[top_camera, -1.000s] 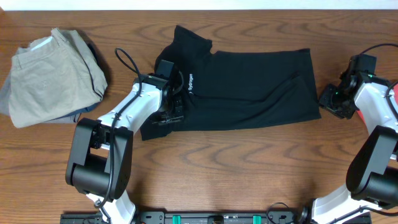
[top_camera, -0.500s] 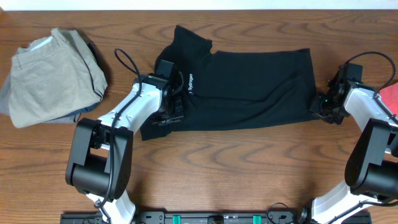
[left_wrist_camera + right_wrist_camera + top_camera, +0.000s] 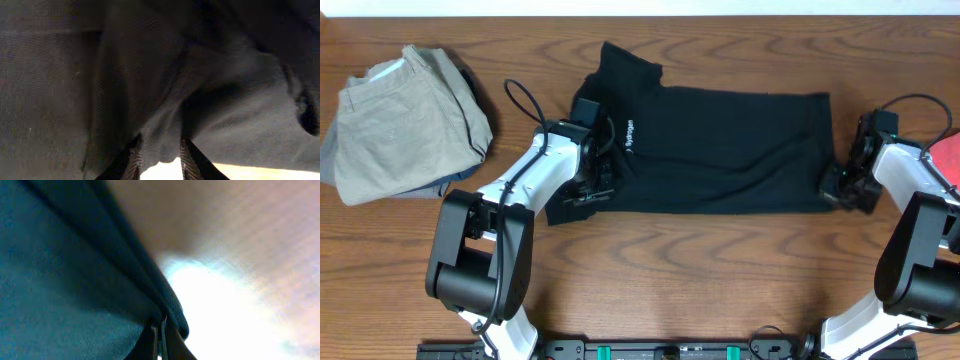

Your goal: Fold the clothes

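Observation:
A black garment [image 3: 720,140] with a small white logo lies spread flat across the middle of the table. My left gripper [image 3: 592,190] is at its lower left edge. In the left wrist view its fingers [image 3: 159,150] are part open over the black cloth [image 3: 150,75]. My right gripper [image 3: 838,190] is at the garment's lower right corner. In the right wrist view its fingers [image 3: 159,327] are pinched together on the folded edge of the cloth [image 3: 60,270].
A pile of folded khaki trousers [image 3: 405,120] lies at the far left. A red object [image 3: 945,155] sits at the right edge, beside my right arm. A black cable [image 3: 525,100] loops from my left arm. Bare wooden tabletop [image 3: 700,270] lies in front.
My right gripper moved down to the garment's right edge and closed on it. The right side of the garment is now pulled out straighter and flatter. My left arm stayed put.

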Action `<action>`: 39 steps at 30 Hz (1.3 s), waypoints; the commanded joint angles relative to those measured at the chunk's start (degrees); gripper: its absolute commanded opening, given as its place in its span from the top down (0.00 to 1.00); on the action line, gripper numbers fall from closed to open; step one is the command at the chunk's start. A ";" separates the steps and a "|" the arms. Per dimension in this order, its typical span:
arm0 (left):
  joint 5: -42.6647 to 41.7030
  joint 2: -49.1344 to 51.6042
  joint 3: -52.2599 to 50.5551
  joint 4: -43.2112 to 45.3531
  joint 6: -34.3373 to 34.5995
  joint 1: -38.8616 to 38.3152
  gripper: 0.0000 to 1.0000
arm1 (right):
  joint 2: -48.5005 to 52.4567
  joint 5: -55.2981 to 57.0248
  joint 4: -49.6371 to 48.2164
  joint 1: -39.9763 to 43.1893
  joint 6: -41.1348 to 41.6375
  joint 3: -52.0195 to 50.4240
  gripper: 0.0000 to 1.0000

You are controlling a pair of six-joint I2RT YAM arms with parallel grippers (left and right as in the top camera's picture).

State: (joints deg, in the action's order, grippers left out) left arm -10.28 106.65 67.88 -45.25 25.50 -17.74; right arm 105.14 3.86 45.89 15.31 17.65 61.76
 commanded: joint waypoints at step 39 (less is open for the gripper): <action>1.60 -11.17 -2.38 11.04 -18.23 -18.93 0.44 | 0.63 10.25 11.13 4.94 5.46 -1.46 0.89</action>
State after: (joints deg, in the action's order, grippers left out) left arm -7.53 92.77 65.19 -35.70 10.63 -34.15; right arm 105.27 14.96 57.12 19.79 22.41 60.51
